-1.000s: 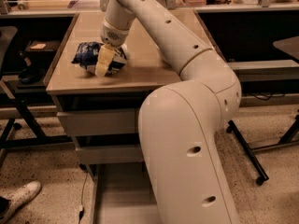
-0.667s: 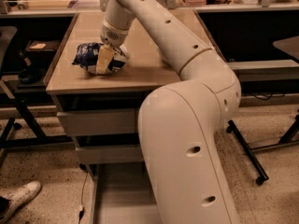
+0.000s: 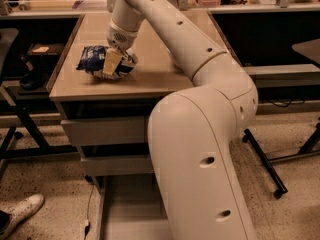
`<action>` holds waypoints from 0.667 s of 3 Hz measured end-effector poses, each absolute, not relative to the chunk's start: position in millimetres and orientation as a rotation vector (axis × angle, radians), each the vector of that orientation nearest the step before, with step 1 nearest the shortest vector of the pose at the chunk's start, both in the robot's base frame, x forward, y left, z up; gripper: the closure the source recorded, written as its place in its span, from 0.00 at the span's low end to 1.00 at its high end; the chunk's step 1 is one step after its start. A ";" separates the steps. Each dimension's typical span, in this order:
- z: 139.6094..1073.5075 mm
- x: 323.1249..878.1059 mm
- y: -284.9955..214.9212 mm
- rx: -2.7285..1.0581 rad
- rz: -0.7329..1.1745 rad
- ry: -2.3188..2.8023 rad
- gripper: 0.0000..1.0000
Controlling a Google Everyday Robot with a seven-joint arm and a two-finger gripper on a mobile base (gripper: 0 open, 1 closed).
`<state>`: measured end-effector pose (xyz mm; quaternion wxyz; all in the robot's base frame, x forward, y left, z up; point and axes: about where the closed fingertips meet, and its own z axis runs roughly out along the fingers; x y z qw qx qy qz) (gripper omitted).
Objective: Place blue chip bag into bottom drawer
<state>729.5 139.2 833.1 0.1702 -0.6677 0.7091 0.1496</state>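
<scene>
The blue chip bag lies on the left front part of the wooden tabletop. My gripper comes down from the white arm onto the bag's right half and is shut on it; a tan finger crosses the foil, with crumpled bag on both sides of it. The bag still rests on or just above the tabletop. The bottom drawer stands pulled out below the table, a long grey tray, partly hidden by my arm's large white link.
Two closed grey drawer fronts sit under the tabletop. A black table frame stands at the left, a dark table frame with casters at the right. A person's white shoe is at the bottom left.
</scene>
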 end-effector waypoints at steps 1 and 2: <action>845.2 720.0 139.3 -1.908 0.398 1.991 1.00; 864.7 694.3 128.5 -1.889 0.369 1.978 1.00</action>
